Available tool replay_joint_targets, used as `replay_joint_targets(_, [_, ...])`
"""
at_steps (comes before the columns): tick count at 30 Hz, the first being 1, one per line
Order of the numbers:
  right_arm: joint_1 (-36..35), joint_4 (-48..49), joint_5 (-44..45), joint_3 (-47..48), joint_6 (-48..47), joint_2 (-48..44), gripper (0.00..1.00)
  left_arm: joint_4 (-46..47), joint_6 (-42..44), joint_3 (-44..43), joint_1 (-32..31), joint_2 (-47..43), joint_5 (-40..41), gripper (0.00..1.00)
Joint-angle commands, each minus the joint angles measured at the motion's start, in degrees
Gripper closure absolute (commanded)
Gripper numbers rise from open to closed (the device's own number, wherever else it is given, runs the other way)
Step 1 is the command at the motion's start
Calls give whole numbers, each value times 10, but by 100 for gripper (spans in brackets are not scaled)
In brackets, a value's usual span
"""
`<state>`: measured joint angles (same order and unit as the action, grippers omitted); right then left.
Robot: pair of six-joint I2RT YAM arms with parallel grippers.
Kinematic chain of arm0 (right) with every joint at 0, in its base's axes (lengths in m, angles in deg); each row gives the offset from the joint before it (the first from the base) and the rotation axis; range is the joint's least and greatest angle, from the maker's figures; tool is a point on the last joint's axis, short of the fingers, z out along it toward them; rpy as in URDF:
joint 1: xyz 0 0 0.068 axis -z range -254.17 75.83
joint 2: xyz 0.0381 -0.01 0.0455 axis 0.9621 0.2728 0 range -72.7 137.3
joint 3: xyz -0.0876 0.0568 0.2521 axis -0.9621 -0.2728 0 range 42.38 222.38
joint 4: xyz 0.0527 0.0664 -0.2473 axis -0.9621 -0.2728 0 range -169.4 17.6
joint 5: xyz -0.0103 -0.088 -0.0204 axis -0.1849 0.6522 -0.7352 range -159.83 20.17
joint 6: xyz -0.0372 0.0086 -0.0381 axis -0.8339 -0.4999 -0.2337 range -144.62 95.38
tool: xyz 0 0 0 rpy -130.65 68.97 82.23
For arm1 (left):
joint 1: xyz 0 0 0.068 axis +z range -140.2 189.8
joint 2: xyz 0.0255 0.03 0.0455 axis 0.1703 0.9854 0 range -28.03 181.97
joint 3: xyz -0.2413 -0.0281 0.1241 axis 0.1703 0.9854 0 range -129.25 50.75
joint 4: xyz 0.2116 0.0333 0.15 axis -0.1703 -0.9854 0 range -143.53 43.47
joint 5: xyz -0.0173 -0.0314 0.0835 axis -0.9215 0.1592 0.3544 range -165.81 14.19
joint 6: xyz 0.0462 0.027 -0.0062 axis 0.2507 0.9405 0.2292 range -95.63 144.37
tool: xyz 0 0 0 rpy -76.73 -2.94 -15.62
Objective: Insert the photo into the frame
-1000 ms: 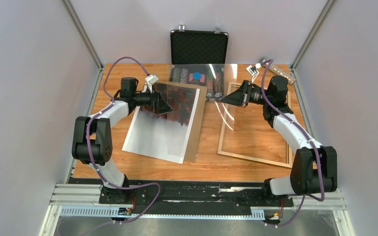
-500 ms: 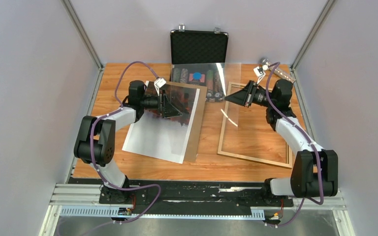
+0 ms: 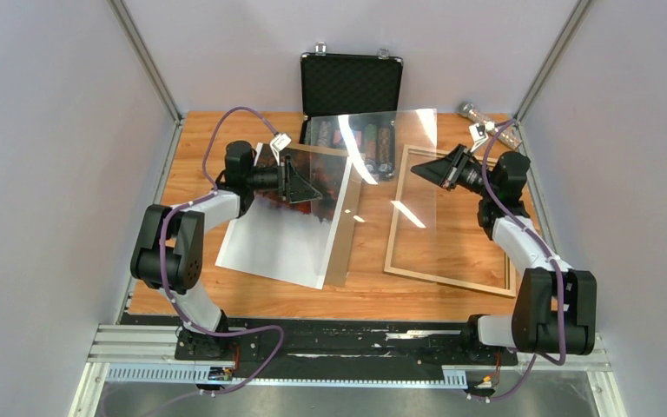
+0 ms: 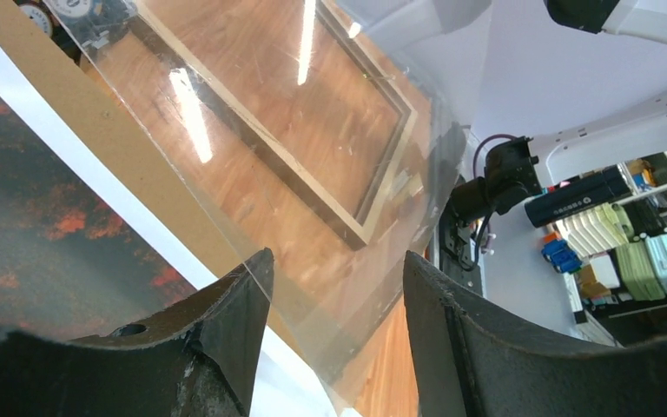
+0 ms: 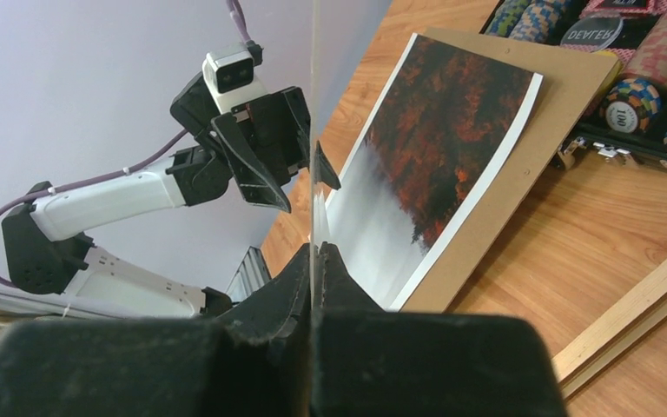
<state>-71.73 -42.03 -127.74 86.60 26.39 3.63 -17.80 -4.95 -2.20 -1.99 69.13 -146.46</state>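
The photo (image 3: 282,230), dark red trees fading into pale fog, lies face up on a brown backing panel (image 3: 345,234) left of centre. The light wooden frame (image 3: 448,277) lies flat on the right, with no pane in it. My right gripper (image 3: 417,170) is shut on the right edge of the clear pane (image 3: 386,174) and holds it in the air between the arms. My left gripper (image 4: 337,256) is open above the photo (image 4: 26,217), with the pane's (image 4: 313,165) near edge between its fingers. In the right wrist view the pane (image 5: 313,130) shows edge-on in the right gripper (image 5: 313,249).
An open black case (image 3: 352,82) of poker chips (image 5: 634,95) stands at the back centre, partly behind the raised pane. A clear tube (image 3: 486,122) lies at the back right corner. Grey walls close both sides.
The right gripper has pulled back to the right, tilting the pane up and across. The left gripper has moved in around the pane's left edge, and its jaws have narrowed.
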Motion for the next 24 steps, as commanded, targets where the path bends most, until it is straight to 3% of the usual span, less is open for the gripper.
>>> replay_joint_targets(1, [0,56,34,-5,16,-19,100,81,-58,5,-24,2,-8,35])
replay_joint_targets(5, [0,67,60,-15,16,-21,100,166,-140,19,-45,28,9,34])
replay_joint_targets(12, [4,91,97,-11,38,-2,100,410,-336,43,-47,102,24,43])
replay_joint_targets(24, [4,137,137,-5,103,59,100,409,-366,40,-47,109,79,40])
